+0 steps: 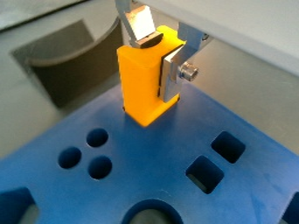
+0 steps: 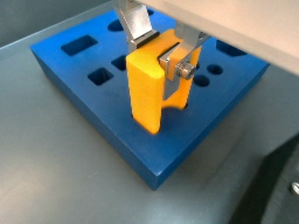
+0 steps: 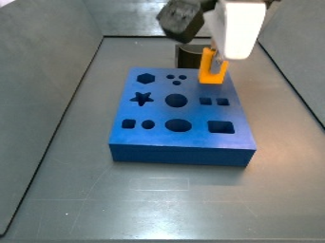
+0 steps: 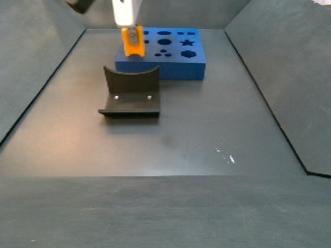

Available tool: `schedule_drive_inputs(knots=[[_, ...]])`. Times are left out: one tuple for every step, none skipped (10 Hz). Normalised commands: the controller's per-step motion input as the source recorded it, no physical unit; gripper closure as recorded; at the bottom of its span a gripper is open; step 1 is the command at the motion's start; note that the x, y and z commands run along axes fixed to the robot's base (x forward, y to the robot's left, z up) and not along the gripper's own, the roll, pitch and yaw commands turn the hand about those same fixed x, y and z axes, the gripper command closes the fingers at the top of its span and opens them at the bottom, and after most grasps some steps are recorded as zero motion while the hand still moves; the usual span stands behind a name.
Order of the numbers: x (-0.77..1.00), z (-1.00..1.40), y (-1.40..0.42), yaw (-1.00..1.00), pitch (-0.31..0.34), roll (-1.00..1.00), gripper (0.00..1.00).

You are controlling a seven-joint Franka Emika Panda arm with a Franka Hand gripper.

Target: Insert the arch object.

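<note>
The arch object (image 1: 146, 83) is a bright orange elongated block, held upright between my gripper's (image 1: 162, 57) silver fingers. My gripper is shut on it in both wrist views (image 2: 160, 52). The arch (image 2: 149, 92) hangs over the blue board (image 2: 105, 105) with shaped holes, its lower end close to the top face. I cannot tell whether it touches. In a side view the arch (image 3: 211, 66) is over the board's (image 3: 159, 142) far right part, under my gripper (image 3: 210, 52). It also shows in a side view (image 4: 132, 44) over the board (image 4: 195, 66), below my gripper (image 4: 127, 27).
The dark fixture (image 4: 130, 92) with a concave notch stands on the floor in front of the board, and shows in a wrist view (image 1: 65, 61). Grey walls enclose the floor (image 4: 195, 174). Several holes (image 1: 87, 153) lie near the arch's lower end.
</note>
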Motion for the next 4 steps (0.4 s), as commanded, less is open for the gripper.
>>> schedule_drive_inputs(knots=[[-0.15, -0.17, -0.21, 0.53, -0.187, 0.12, 1.00], [-0.03, -0.04, 0.00, 0.09, -0.080, 0.00, 1.00], [-0.03, -0.03, 0.00, 0.00, -0.050, 0.00, 1.00], [0.00, 0.00, 0.00, 0.00, 0.000, 0.00, 1.00]])
